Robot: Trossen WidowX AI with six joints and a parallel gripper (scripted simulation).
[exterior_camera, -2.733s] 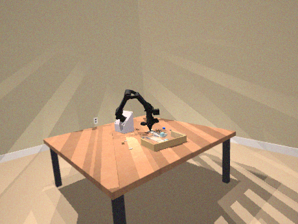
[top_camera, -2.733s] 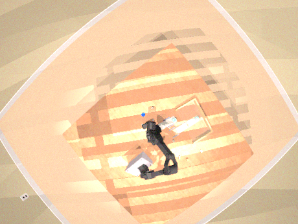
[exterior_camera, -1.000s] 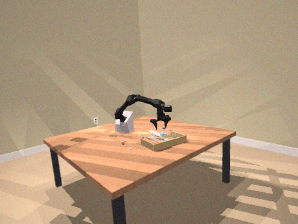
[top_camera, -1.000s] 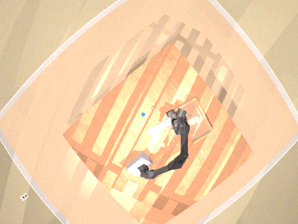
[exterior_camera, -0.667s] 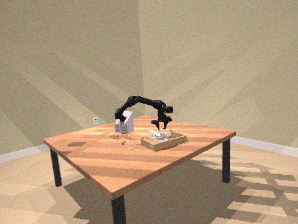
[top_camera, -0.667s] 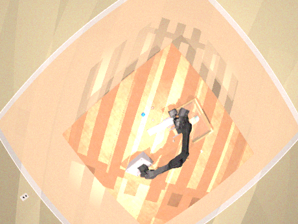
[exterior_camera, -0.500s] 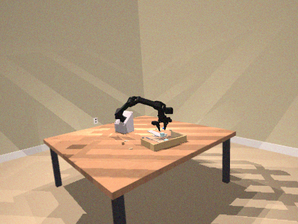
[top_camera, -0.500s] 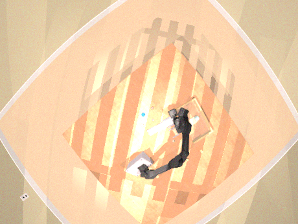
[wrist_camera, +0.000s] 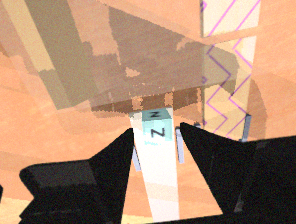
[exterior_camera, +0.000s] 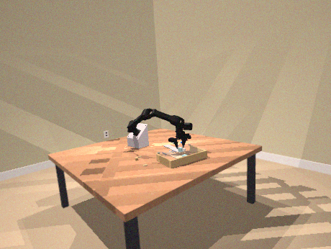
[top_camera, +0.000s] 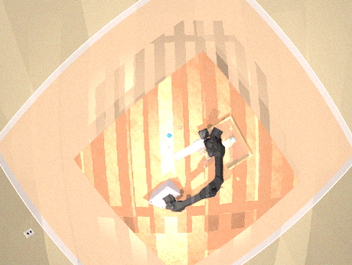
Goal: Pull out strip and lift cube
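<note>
A pale teal cube marked "N" point(wrist_camera: 159, 133) point(exterior_camera: 180, 147) sits on the far end of a plain white strip point(wrist_camera: 161, 186) point(top_camera: 189, 150). The strip runs toward the camera in the wrist view. My gripper point(wrist_camera: 156, 128) point(top_camera: 208, 134) point(exterior_camera: 180, 145) is open and low over the table beside the wooden tray point(top_camera: 245, 142) point(exterior_camera: 184, 158). One finger stands on each side of the cube, with a small gap on both sides. A second strip with a purple zigzag line point(wrist_camera: 226, 60) lies to the right of the white one.
Small grey posts point(wrist_camera: 180, 150) point(wrist_camera: 247, 128) stand beside the strips. The arm's white base block point(top_camera: 162, 191) point(exterior_camera: 138, 139) is left of the tray. A small blue object point(top_camera: 169, 135) lies on the table left of the tray, and small pebbles lie scattered nearby.
</note>
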